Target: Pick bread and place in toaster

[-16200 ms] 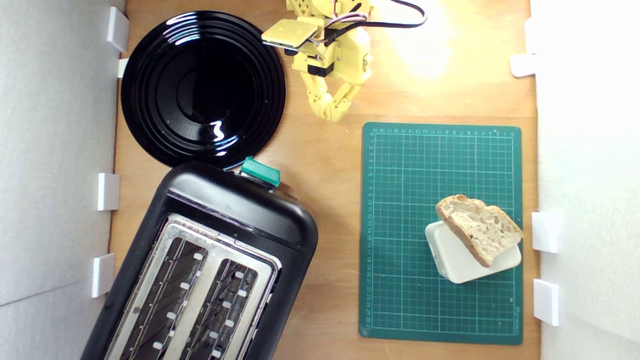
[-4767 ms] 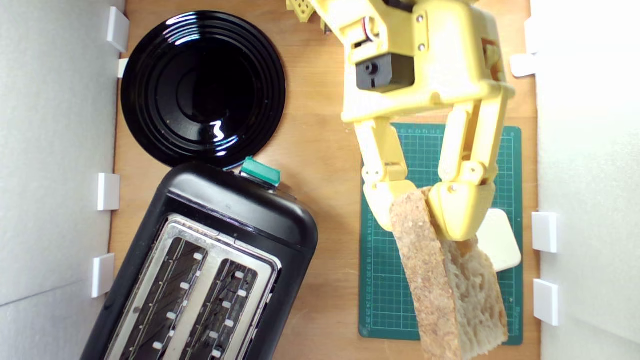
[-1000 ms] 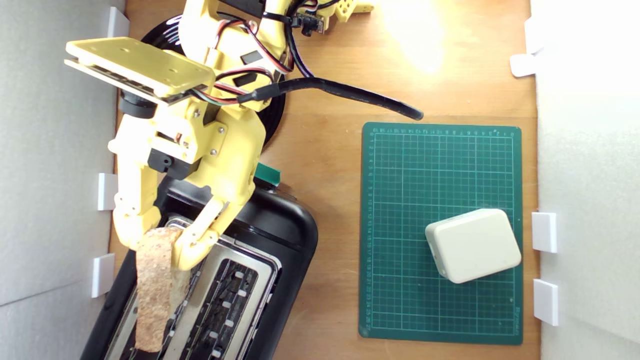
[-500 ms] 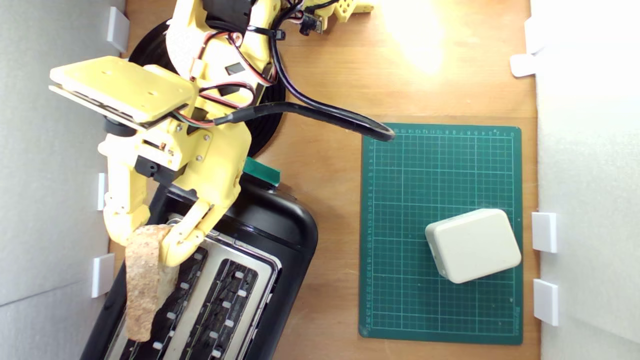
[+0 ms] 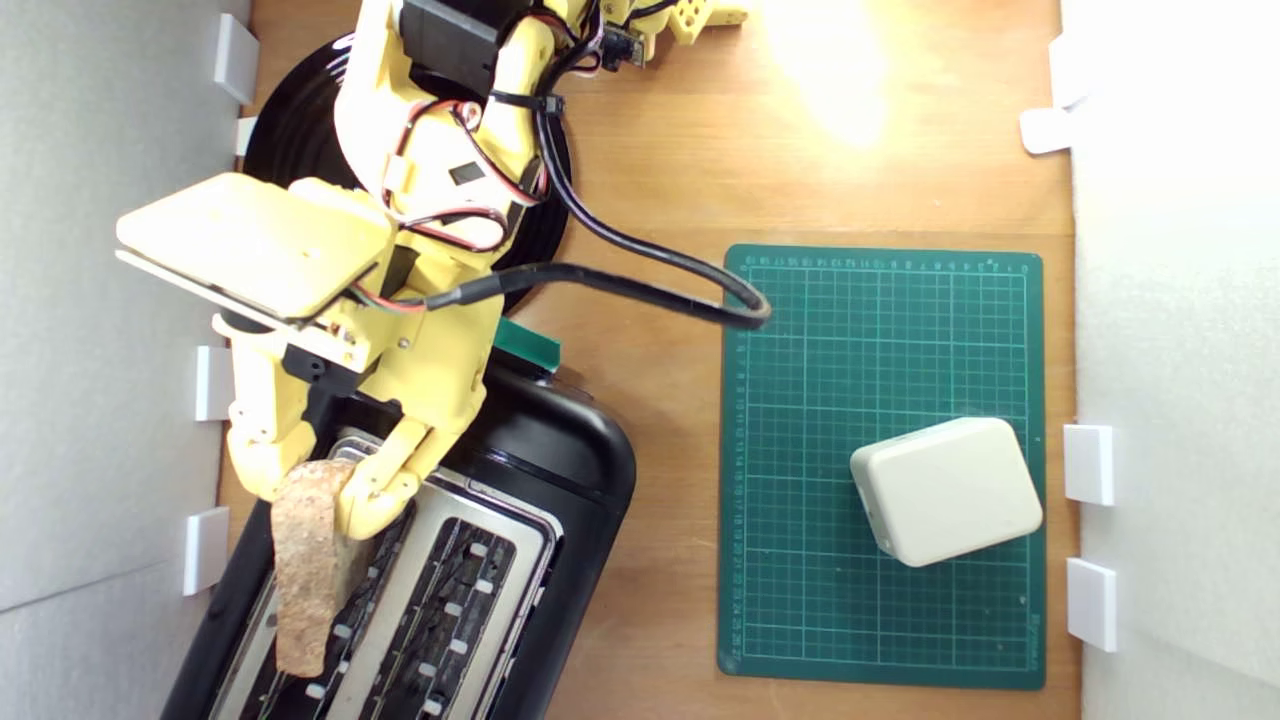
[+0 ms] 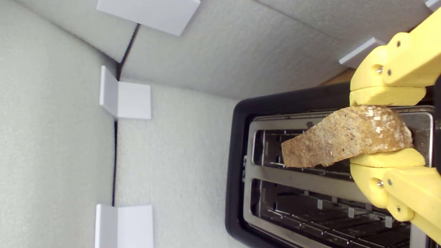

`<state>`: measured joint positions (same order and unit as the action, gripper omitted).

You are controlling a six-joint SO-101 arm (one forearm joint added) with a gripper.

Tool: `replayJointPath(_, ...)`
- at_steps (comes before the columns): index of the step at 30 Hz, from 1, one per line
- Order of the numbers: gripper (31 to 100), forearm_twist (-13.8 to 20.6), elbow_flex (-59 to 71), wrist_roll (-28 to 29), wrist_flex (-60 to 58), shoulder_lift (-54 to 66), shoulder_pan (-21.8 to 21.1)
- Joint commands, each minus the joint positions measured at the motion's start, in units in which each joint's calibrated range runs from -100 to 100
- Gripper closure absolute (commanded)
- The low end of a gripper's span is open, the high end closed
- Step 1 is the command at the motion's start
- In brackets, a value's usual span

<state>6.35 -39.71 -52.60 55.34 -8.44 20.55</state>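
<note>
The yellow gripper [image 5: 318, 492] holds the bread [image 5: 308, 565] on its edge, crust up, over the toaster [image 5: 520, 450], above the slot nearer the exterior view's left. Behind the arm lies a black plate [image 5: 290, 130], partly hidden. A green lever [image 5: 528, 345] shows at the toaster's end. On the exterior view's right, a cream box [image 5: 945, 490] rests on a green mat [image 5: 880, 330].

A green cutting mat [image 5: 885, 330] with a pale grid lies on the wooden table [image 5: 650, 160], at about 3 o'clock in the exterior view. A cream rounded-corner box [image 5: 945, 490] sits on the mat toward its 4 o'clock corner. A round black plate [image 5: 285, 130] lies at 11 o'clock, partly hidden. White foam walls [image 6: 55, 137] with small white brackets [image 6: 125, 98] border the table.
</note>
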Motion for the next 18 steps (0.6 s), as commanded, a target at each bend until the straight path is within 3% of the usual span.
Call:
replayJointPath(1,74.8,-0.37,-2.18,-0.11,-2.1,0.04,-0.81)
replayJointPath(18,74.2,-0.19,-2.09,0.26,-2.1,-8.61,-2.82)
